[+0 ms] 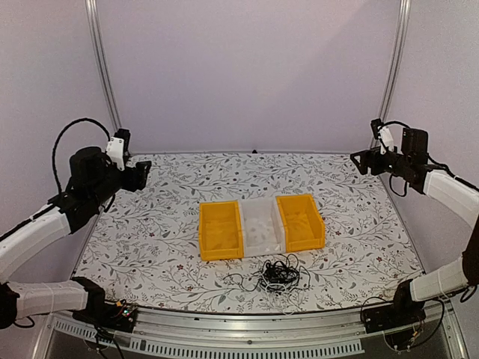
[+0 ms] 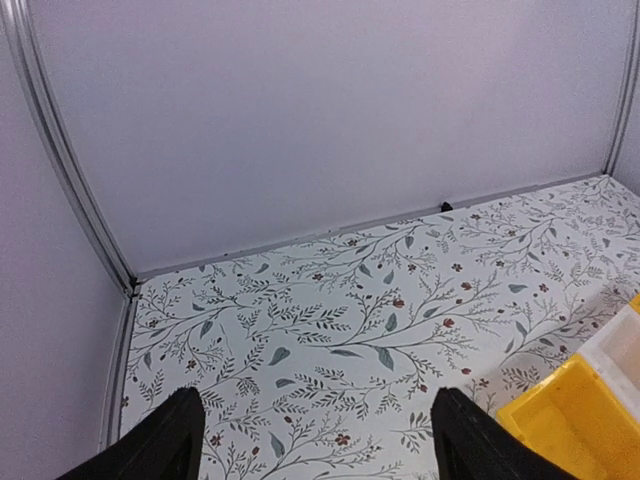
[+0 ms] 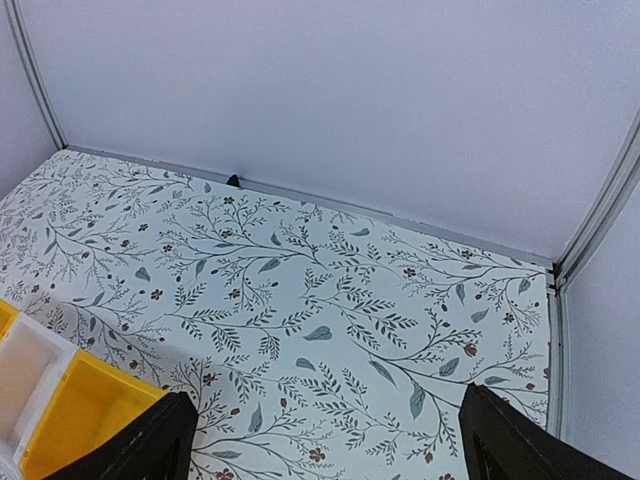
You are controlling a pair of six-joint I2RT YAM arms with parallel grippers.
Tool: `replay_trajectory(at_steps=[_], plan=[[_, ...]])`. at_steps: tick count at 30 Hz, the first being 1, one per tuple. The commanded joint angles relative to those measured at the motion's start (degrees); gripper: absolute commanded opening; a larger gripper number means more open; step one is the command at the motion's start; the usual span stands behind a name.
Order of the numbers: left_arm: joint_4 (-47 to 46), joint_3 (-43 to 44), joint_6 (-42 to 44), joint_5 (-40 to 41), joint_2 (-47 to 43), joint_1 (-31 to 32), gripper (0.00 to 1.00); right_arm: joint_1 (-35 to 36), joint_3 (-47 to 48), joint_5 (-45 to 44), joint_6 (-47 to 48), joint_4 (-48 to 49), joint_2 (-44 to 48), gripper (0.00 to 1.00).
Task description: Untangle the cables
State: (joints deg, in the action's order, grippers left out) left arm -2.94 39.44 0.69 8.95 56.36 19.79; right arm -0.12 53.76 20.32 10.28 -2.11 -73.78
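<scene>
While parked high over far corners of the surface (image 1: 150,224), holds left end effector (image 1: 141,173) and right end effector (image 1: 361,161) spread wide, empty, prob. ready for a first reach. Finds cables (image 1: 278,275) knotted by near edge, mid, just in front of bins (image 1: 203,232), likely w/in reach of both.

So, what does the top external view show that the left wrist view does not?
Only top external: the tangled cables, most of the right yellow bin and the right gripper. Only left wrist: a close look at the left gripper, jaws wide open and empty. Both: the floral table, the left yellow bin and the pale middle bin.
</scene>
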Motion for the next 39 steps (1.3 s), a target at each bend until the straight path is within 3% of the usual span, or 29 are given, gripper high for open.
replay_trajectory(at_steps=[1, 7, 13, 17, 23, 26, 32, 39], plan=[[-3.5, -1.9, 0.9, -7.8, -4.0, -0.4, 0.77, -0.4, -1.4, 1.7, -1.6, 2.9, 0.3, 0.97], [-3.9, -1.0, 1.3, -19.0, -2.4, 4.7, 0.65, -0.6, -0.8, 6.6, 7.2, -2.4, 3.2, 0.94], [-0.9, 3.0, 0.6, -27.5, 2.5, 13.1, 0.56, -0.3, 3.8, 19.9, 20.2, -19.6, 5.6, 0.80], [4.6, 5.8, 1.6, -23.3, 4.8, 25.0, 0.54, 6.4, 3.7, 23.5, 28.9, -30.2, 7.4, 0.68], [10.5, 7.0, -2.4, -16.4, 9.2, 43.2, 0.55, 21.0, 1.0, 20.7, 33.6, -37.2, 10.2, 0.58], [11.0, 5.9, -4.7, -14.8, 12.5, 49.0, 0.54, 24.3, -0.7, 21.2, 34.5, -38.5, 10.3, 0.54], [8.7, 5.5, -11.2, -10.7, 21.3, 55.2, 0.51, 32.9, -2.5, 16.0, 36.8, -38.3, 6.5, 0.48], [6.7, 6.2, -17.7, 0.3, 24.7, 55.2, 0.47, 38.7, -1.4, 15.1, 37.5, -35.7, 1.3, 0.44]])
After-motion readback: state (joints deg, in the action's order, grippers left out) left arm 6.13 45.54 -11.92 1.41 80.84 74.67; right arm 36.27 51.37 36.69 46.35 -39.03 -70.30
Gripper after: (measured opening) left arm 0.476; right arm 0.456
